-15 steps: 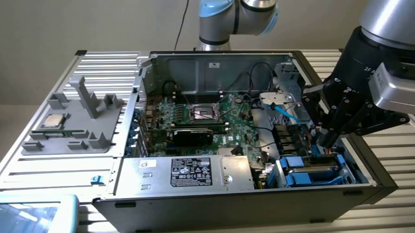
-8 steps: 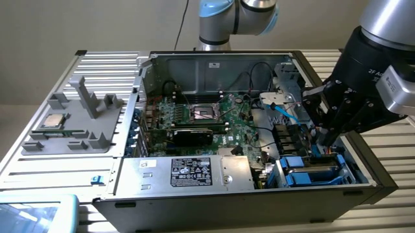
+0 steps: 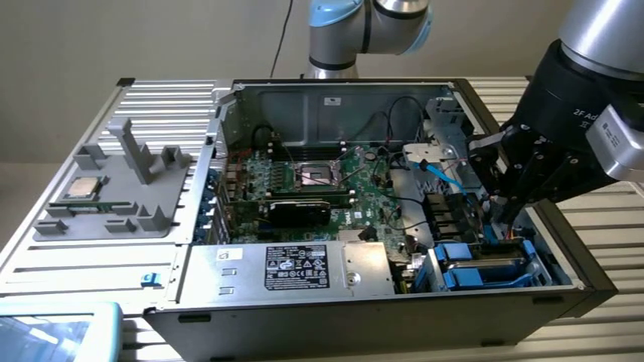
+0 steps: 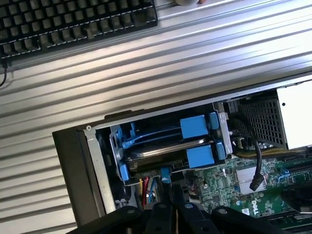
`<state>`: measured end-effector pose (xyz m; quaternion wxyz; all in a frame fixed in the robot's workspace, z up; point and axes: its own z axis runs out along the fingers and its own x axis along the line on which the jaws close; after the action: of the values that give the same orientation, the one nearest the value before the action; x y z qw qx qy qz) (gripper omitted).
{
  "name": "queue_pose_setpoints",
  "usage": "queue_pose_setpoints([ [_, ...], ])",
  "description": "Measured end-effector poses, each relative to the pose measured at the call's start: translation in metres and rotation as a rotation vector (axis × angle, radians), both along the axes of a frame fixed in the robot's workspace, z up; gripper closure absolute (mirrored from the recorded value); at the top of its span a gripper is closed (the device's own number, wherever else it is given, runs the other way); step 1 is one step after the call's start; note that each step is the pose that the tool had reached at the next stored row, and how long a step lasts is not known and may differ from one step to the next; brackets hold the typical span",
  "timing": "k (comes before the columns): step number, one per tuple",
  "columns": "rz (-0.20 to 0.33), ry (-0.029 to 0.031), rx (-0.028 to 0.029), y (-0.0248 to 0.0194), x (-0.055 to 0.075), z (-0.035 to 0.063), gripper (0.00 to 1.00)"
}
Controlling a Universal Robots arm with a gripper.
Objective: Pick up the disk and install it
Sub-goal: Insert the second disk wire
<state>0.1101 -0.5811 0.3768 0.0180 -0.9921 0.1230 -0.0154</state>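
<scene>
1 computer case (image 3: 352,302), 1 keyboard (image 4: 73,22), 1 processor chip (image 3: 83,189)

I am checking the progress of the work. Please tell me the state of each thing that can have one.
Black two-finger gripper: shut, above the drive bay.
Silver disk in blue plastic bracket: seated in the bay, not held.
Grey metal computer case: open, side panel off.
Black processor socket: empty.
Square silver processor chip: lying on the grey tray.

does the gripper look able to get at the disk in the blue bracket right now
Probably yes. The gripper, shut, hangs just above the drive bay where the disk sits in its blue bracket; the case is open on top and nothing lies between them.
</scene>
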Motion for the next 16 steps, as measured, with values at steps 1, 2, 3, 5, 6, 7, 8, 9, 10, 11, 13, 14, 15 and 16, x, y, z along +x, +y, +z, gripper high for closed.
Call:
queue_pose_setpoints([
  [1,0.008,0.0001,-0.0002,0.0000,0.000,0.0000,0.89],
  [2,0.025,0.0000,-0.0002,0.0000,0.000,-0.0001,0.89],
  [3,0.043,0.0000,-0.0001,0.0000,0.000,-0.0001,0.89],
  [5,0.081,0.0000,-0.0001,0.0000,0.000,-0.0001,0.89],
  [6,0.098,0.0000,0.0000,0.0000,0.000,-0.0004,0.89],
  [7,0.114,-0.0001,0.0001,0.0000,0.000,-0.0011,0.89],
  [8,0.126,-0.0001,0.0001,-0.0002,0.000,-0.0021,0.89],
  [9,0.135,0.0000,-0.0001,-0.0004,0.000,-0.0031,0.89],
  [10,0.142,0.0000,-0.0002,-0.0010,0.000,-0.0042,0.89],
  [11,0.148,0.0004,0.0001,-0.0017,0.000,-0.0059,0.89],
  [13,0.166,0.0012,0.0000,-0.0026,0.000,-0.0089,0.89],
  [14,0.175,0.0014,0.0001,-0.0028,0.000,-0.0105,0.89],
  [15,0.186,0.0015,0.0002,-0.0029,0.000,-0.0120,0.89],
  [16,0.196,0.0016,0.0000,-0.0031,0.000,-0.0133,0.89],
])
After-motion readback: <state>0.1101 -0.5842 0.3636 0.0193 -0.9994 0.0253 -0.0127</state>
